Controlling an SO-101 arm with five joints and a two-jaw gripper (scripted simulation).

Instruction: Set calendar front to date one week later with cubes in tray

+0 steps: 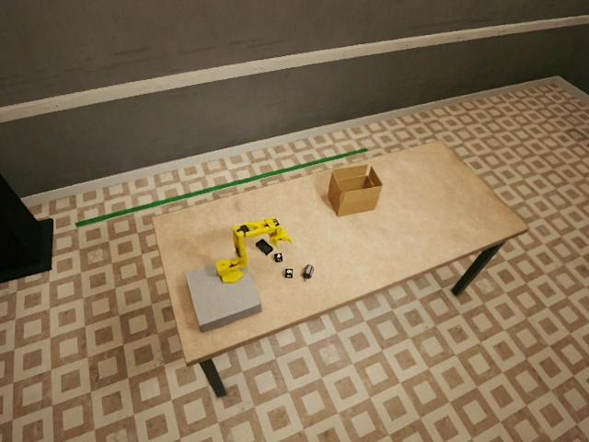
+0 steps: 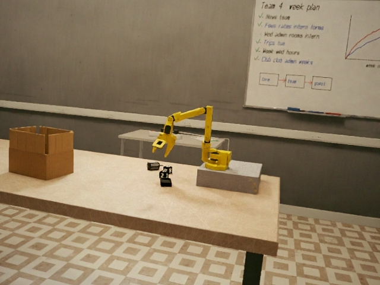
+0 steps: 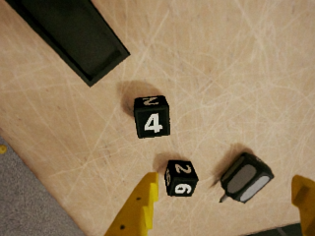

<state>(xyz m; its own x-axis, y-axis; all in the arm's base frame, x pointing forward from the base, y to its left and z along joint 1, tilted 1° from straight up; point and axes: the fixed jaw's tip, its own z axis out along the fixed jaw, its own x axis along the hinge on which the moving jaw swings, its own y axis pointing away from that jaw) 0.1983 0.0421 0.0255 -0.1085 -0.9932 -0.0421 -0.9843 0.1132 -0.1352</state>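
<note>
The black tray (image 1: pixel 263 247) (image 2: pixel 165 181) (image 3: pixel 74 39) lies on the table with no cube in it. One black cube (image 1: pixel 278 257) (image 2: pixel 163 174) (image 3: pixel 153 123) stands on the table near the tray; the wrist view shows an upright white 4 and a 2 on an adjoining face. The other cube (image 1: pixel 288 273) (image 2: pixel 167 169) (image 3: pixel 181 179) sits farther from the tray, showing a 2 and a 6 or 9, with part of a third digit. My gripper (image 1: pixel 283 244) (image 2: pixel 160 154) (image 3: pixel 225 178) is open and empty, raised above the table. The month's name is not readable.
A small dark grey object (image 1: pixel 307 272) (image 2: pixel 152 165) (image 3: pixel 246 179) with light panels lies beside the farther cube. An open cardboard box (image 1: pixel 356 202) (image 2: pixel 29 161) stands farther along the table. The arm's base stands on a grey block (image 1: pixel 223 302) (image 2: pixel 227 180) (image 3: pixel 30 197).
</note>
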